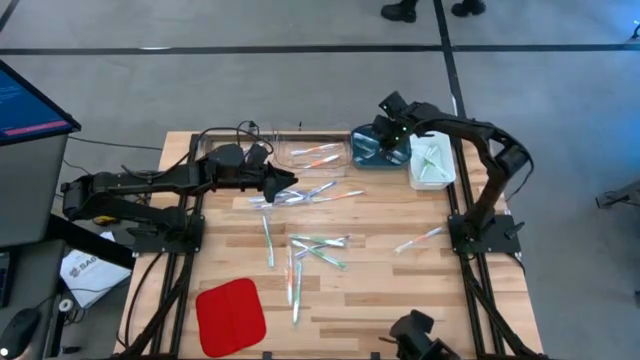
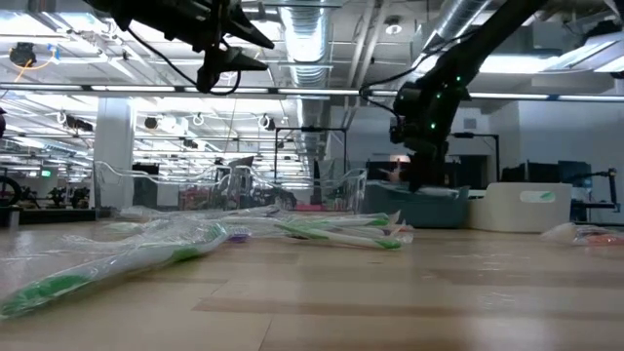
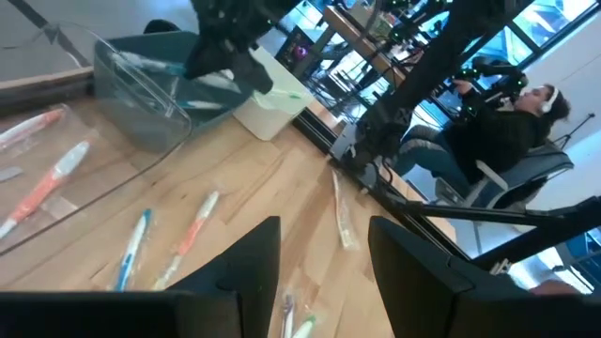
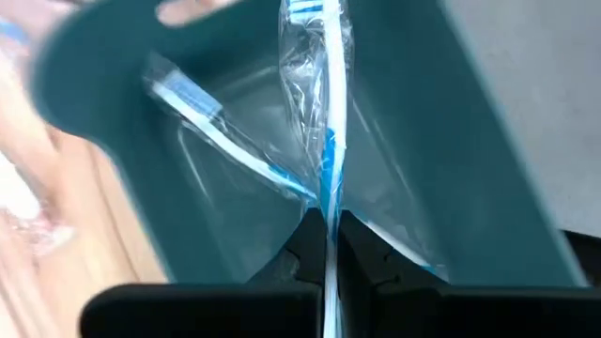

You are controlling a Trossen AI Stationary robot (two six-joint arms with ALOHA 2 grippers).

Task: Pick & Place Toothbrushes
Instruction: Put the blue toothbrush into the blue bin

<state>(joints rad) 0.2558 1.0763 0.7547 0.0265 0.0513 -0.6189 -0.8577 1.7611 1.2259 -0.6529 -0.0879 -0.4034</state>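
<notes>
A grey floor crossed by dark lines surrounds the wooden table. A monitor glows blue beyond the table's left edge. Someone's dark shoes stand on the floor past the far edge. Ceiling ducts and strip lights run overhead, and a seated person wears headphones.

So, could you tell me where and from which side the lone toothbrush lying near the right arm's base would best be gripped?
Probably at mid-handle, from straight above. That toothbrush lies flat and diagonal on the bare table, apart from the central pile, so fingers could close across its thin width, turned square to its length. The right gripper is shut on a blue toothbrush over the teal bin; the left gripper is open.
</notes>
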